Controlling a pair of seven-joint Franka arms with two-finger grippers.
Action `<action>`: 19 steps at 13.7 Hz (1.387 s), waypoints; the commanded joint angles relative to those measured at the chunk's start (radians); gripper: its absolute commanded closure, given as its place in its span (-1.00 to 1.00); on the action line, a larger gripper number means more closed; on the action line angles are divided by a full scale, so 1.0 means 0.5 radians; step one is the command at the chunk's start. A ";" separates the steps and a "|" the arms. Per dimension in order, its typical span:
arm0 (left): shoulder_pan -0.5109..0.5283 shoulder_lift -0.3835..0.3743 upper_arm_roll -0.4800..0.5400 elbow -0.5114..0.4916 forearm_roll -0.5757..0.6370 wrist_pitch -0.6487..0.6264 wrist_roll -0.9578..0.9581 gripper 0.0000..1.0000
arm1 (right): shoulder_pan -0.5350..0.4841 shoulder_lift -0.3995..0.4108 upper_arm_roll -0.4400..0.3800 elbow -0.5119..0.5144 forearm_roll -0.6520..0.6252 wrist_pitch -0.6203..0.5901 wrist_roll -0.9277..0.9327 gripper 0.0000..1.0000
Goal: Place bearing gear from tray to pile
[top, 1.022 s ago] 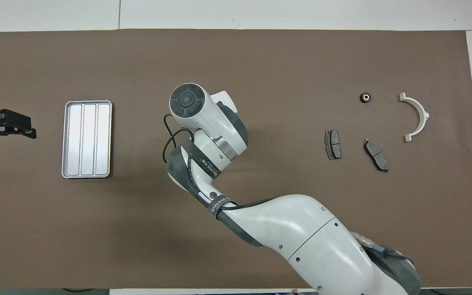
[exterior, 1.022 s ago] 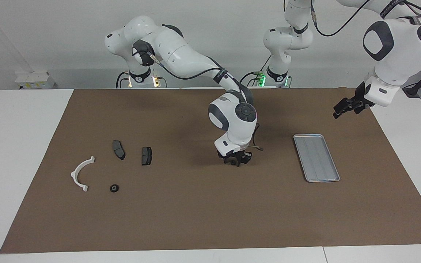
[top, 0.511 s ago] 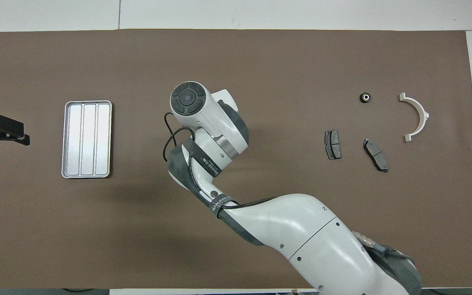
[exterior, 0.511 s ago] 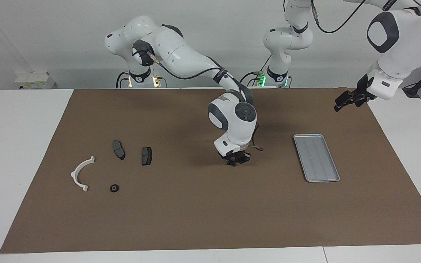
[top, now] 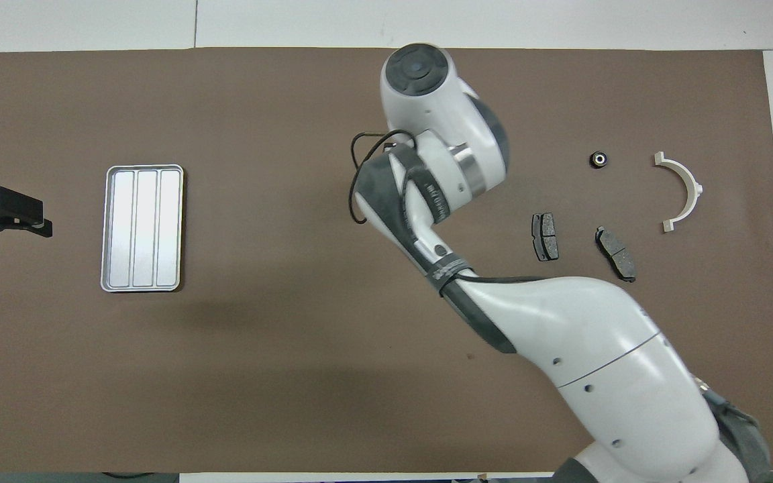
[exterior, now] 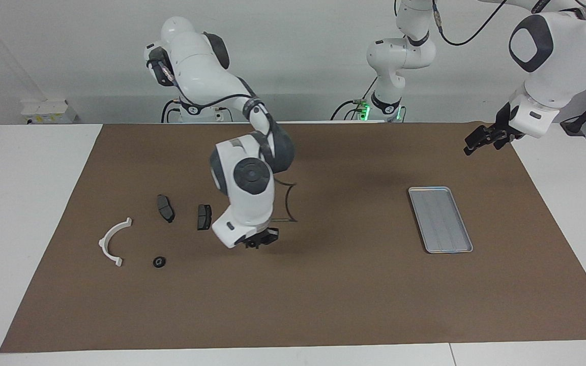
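The silver-grey tray [exterior: 440,218] [top: 143,228] lies bare on the brown mat toward the left arm's end. The pile lies toward the right arm's end: a white half-ring bracket [exterior: 105,237] [top: 695,188] and two dark brake pads [exterior: 165,208] [exterior: 204,216] [top: 545,237] [top: 616,253]. A small black bearing gear [exterior: 159,262] [top: 599,159] lies on the mat beside the bracket. My right gripper [exterior: 258,240] hangs low over bare mat, beside the brake pad closest to the tray. In the overhead view its wrist hides it. My left gripper [exterior: 472,147] [top: 31,221] waits raised over the mat's edge past the tray.
The brown mat [exterior: 323,295] covers most of the white table. A black cable loop [exterior: 289,203] hangs off the right wrist. The right arm's forearm stretches over the mat close to the brake pads.
My right arm has swung from the middle of the mat toward the pile. My left gripper has lifted and drawn back a little. The tray and pile have not moved.
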 commanded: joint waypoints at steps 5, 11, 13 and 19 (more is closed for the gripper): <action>0.022 -0.007 -0.125 0.136 0.131 -0.092 0.020 -1.00 | -0.296 -0.281 0.038 -0.836 -0.063 0.692 -0.528 1.00; 0.022 0.009 -0.319 0.256 0.220 -0.117 0.020 -1.00 | -0.386 -0.321 0.042 -0.978 -0.057 0.874 -0.640 1.00; 0.022 0.005 -0.334 0.256 0.150 -0.114 0.011 -1.00 | -0.395 -0.324 0.042 -0.981 -0.048 0.874 -0.633 -0.84; 0.028 -0.001 -0.414 0.250 0.150 -0.074 0.005 -1.00 | -0.383 -0.370 0.038 -0.975 -0.048 0.837 -0.630 -1.00</action>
